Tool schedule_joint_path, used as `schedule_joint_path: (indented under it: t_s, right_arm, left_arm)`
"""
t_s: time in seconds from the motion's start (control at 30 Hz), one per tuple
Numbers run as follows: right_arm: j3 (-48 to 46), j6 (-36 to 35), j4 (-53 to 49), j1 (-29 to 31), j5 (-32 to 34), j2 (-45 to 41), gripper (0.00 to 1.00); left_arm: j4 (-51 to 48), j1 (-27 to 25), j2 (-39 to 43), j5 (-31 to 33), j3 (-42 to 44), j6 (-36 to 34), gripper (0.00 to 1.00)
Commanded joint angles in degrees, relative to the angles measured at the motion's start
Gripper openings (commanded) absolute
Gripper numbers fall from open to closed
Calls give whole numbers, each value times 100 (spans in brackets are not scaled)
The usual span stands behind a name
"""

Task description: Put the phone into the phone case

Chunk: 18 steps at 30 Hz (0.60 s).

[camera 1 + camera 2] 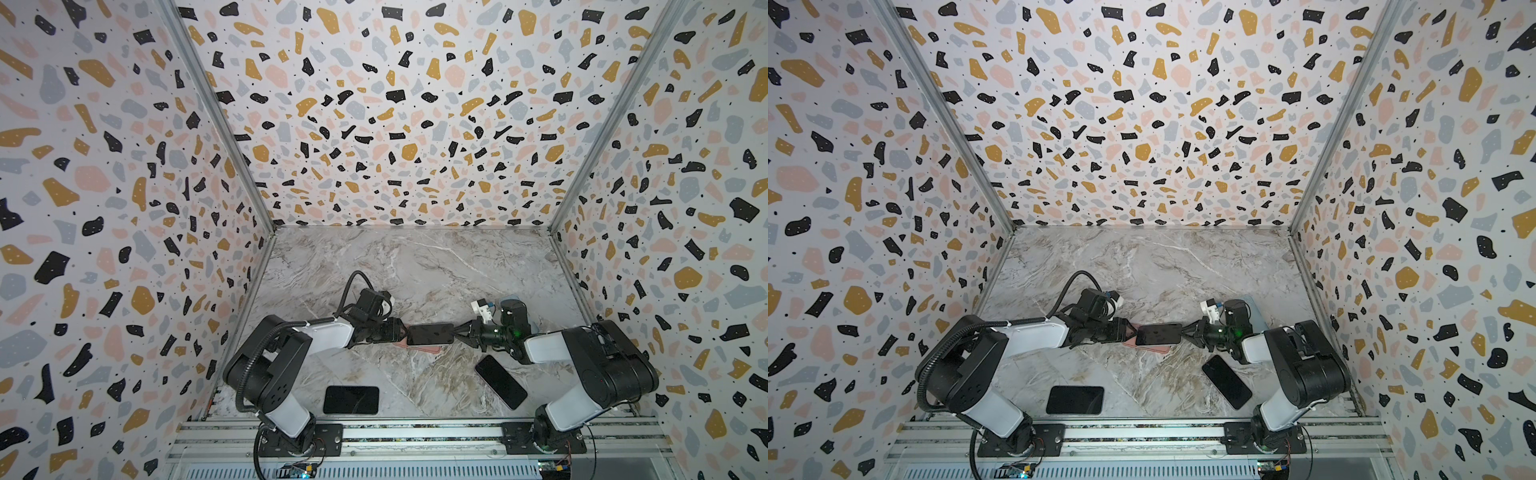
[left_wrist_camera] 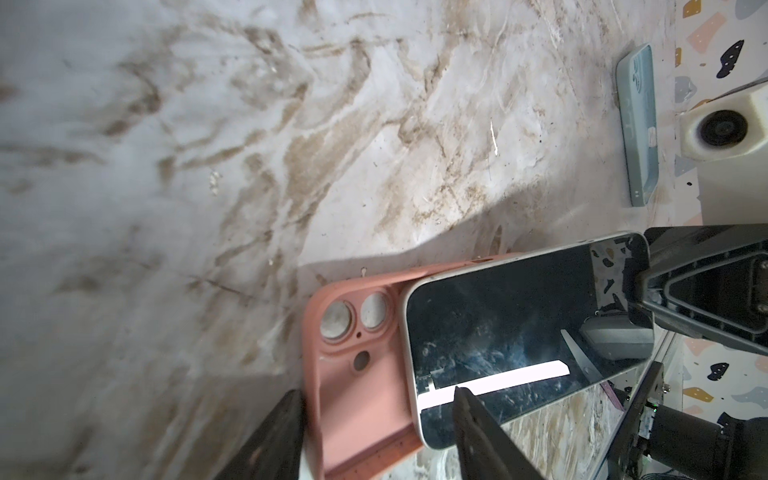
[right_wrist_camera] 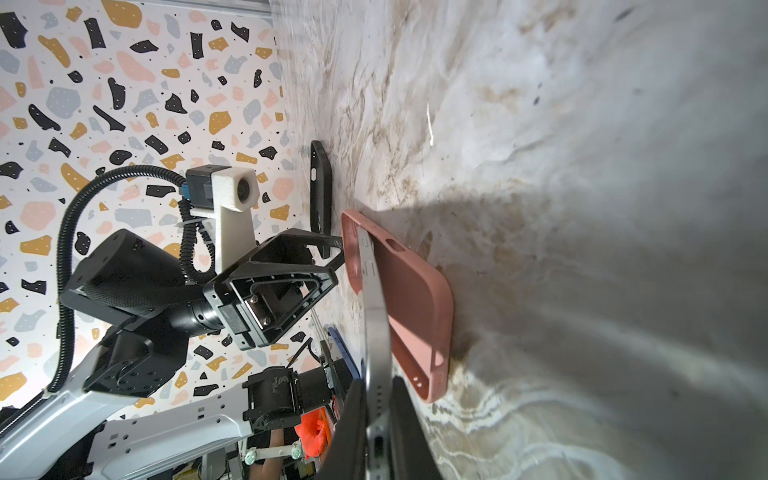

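Note:
A pink phone case (image 1: pixel 434 350) (image 1: pixel 1130 343) lies open side up on the marble table, mid-table. Over it hangs the phone (image 1: pixel 430 334) (image 1: pixel 1158 334), black screen up and tilted. My right gripper (image 1: pixel 457 330) (image 3: pixel 377 384) is shut on the phone's right end, pinching its faces. The phone's (image 3: pixel 376 311) left end dips toward the case (image 3: pixel 419 307). My left gripper (image 1: pixel 402 330) (image 2: pixel 376 390) stands open astride the case's (image 2: pixel 357 395) camera end. One finger sits beside the case's side wall, the other over the phone's (image 2: pixel 519 332) screen corner.
A black phone or case (image 1: pixel 351 400) (image 1: pixel 1074 400) lies near the front left. Another black phone (image 1: pixel 500 381) (image 1: pixel 1227 381) lies slanted at the front right. A pale blue case (image 2: pixel 638 124) (image 1: pixel 1253 309) rests behind my right arm. Patterned walls enclose three sides.

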<state>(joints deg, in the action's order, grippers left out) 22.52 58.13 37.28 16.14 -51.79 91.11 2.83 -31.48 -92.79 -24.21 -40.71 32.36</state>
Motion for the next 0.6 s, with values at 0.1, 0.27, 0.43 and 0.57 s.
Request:
schedule_joint_path:
  t_s: [0.1,0.27,0.43,0.57]
  right_arm:
    - [172,-397,-551,86,469,97,0]
    - [233,-583,-850,91,605,25,0]
    - [364,-869,-1188,109,712,67,0]
    - [457,-1049,-1424,134,740,140,0]
  left_arm:
    - [-140,2,90,-164,195,-48,50]
    - [-545,2,113,1,109,-316,49]
    - [-813,-2,183,61,13,-564,55]
    - [-916,-22,154,88,-2,-678,58]
